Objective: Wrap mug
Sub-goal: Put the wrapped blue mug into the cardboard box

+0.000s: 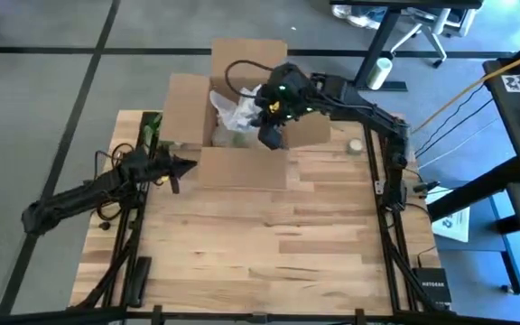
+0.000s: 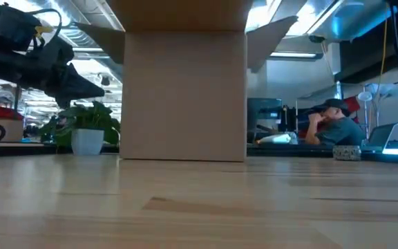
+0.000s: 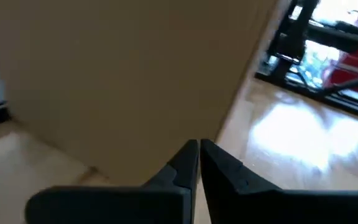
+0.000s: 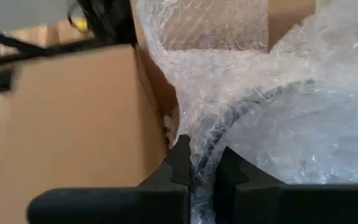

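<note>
Bubble-wrapped mug (image 4: 278, 124) between right gripper (image 4: 202, 163) fingers, inside box (image 1: 242, 108).

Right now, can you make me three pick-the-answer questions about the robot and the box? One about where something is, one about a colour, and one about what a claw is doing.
1. Where is the right end effector?
A. over the open cardboard box
B. at the table's near edge
C. beside the potted plant

2. What colour is the plant's pot?
A. red
B. white
C. black

3. What is the right end effector doing?
A. hanging wide open
B. pinching bubble wrap
C. holding a spoon

Answers:
1. A, the high view shows it reaching over the box's opening.
2. B, the low view shows a white pot under green leaves.
3. B, the right wrist view shows its fingers closed on the wrap.

The left end effector waits shut beside the box.
</note>
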You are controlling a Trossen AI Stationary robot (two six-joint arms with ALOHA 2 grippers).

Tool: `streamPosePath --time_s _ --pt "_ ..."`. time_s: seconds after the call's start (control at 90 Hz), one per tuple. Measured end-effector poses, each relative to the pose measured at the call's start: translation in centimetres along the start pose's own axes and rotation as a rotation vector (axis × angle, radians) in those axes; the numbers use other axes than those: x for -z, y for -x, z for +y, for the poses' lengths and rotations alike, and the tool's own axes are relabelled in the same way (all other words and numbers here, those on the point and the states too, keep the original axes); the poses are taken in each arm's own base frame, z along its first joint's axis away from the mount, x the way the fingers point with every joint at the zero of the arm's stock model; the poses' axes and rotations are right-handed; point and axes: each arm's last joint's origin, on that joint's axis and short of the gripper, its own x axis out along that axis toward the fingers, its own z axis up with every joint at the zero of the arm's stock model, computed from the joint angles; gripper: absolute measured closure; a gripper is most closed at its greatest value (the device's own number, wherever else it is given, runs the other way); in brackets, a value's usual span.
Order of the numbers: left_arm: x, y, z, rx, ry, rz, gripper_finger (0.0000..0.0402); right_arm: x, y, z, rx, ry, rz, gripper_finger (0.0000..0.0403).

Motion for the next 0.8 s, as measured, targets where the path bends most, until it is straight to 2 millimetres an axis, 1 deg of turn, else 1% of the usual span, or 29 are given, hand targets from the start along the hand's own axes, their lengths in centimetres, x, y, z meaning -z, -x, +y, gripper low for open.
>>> streamPosePath --time_s 0.089,0.233,0.3,0.411,0.611,0.7,0.8 --pt "0.1 0.0 0.4 -0.039 0.032 0.055 0.0402 0.2 -1.7 -0.9 0.000 0.006 0.036 0.0401" --pt "0.4 0.1 0.8 -0.094 0.070 0.188 0.0402 0.7 -3.5 -1.9 0.007 0.034 0.084 0.0401" --pt "0.5 0.1 0.9 -0.110 0.085 0.215 0.0402 1.0 -4.4 -2.4 0.009 0.040 0.113 0.0401" --pt "0.5 0.1 1.0 -0.121 0.090 0.214 0.0402 1.3 -5.7 -3.0 0.005 0.044 0.143 0.0401" --pt "0.5 0.1 1.0 -0.121 0.077 0.205 0.0402 2.0 -8.4 -3.4 -0.022 0.072 0.192 0.0401" --pt "0.2 0.1 1.0 -0.111 0.040 0.165 0.0402 2.0 -8.7 -3.4 -0.042 0.072 0.192 0.0401" --pt "-0.6 0.3 0.8 -0.096 -0.012 0.068 0.0402 2.0 -8.9 -3.5 -0.045 0.072 0.194 0.0401"
